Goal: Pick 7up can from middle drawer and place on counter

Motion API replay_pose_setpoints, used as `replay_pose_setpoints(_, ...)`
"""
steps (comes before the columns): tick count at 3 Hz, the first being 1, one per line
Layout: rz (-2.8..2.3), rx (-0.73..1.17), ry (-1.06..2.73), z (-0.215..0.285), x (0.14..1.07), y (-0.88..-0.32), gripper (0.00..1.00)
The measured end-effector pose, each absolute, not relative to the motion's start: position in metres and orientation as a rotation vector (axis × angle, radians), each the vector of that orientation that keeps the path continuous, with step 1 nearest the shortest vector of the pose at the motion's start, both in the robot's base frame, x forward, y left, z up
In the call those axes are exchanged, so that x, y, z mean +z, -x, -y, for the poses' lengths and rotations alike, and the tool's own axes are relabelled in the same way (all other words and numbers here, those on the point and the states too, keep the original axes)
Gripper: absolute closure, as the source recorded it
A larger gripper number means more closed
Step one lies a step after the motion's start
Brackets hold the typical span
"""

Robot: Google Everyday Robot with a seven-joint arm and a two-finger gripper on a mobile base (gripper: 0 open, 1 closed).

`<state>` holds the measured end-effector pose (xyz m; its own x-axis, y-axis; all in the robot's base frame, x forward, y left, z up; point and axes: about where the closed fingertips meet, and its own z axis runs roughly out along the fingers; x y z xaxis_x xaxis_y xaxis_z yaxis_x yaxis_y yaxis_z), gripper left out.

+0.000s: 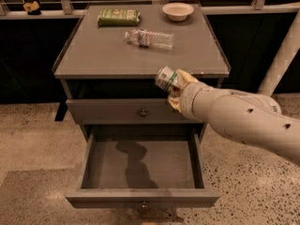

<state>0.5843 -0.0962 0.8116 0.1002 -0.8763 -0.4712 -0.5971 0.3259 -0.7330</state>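
Hanging tilted, 7up can, clamped in gripper closed around it, just off the front lip of the counter; middle drawer open at 6 o'clock. Risk: can clipping that lip and slipping; water bottle at 12 o'clock crowding set-down

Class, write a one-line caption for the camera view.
The robot's hand holds the 7up can level with the front edge of the counter, above the open, empty middle drawer.

High frontal view, counter near, claw mid-frame
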Motion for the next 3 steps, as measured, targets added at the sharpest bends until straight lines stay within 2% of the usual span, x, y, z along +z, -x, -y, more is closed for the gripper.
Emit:
replay_pose_setpoints(1, -1.543, -0.418, 1.323, 0.11, 0.859, -0.598, 1.0)
replay_pose_setpoints(3, -1.53, -0.442, 1.333, 0.115, 0.864, -0.61, 1.0)
